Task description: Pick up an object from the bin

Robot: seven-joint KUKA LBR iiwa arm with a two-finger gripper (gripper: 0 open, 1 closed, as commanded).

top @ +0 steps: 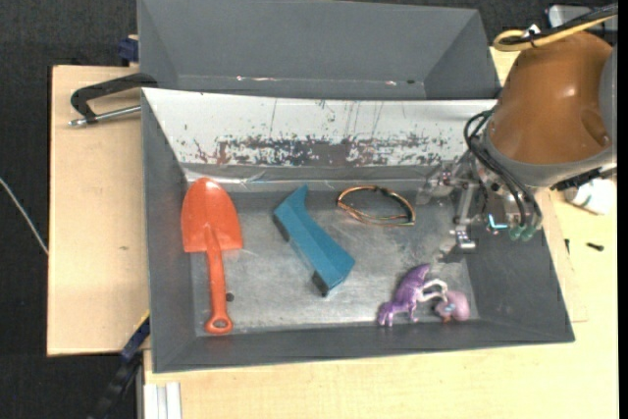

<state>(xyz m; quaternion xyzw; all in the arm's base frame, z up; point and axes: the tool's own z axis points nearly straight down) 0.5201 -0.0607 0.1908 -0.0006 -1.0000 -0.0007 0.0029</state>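
Observation:
My gripper (460, 229) hangs at the right side of the bin, under the orange wrist cover, with nothing seen held in it. Just below it, near the front right corner, lies a purple toy animal (422, 297). A thin copper-coloured ring (376, 205) lies flat on the floor to the gripper's left, near the back wall. A blue wedge-shaped block with a dark end (313, 242) lies slanted in the middle of the bin.
An orange toy shovel (211, 233) lies along the left side of the bin, blade toward the back and handle toward the front. The bin's right wall slopes up close beside the gripper.

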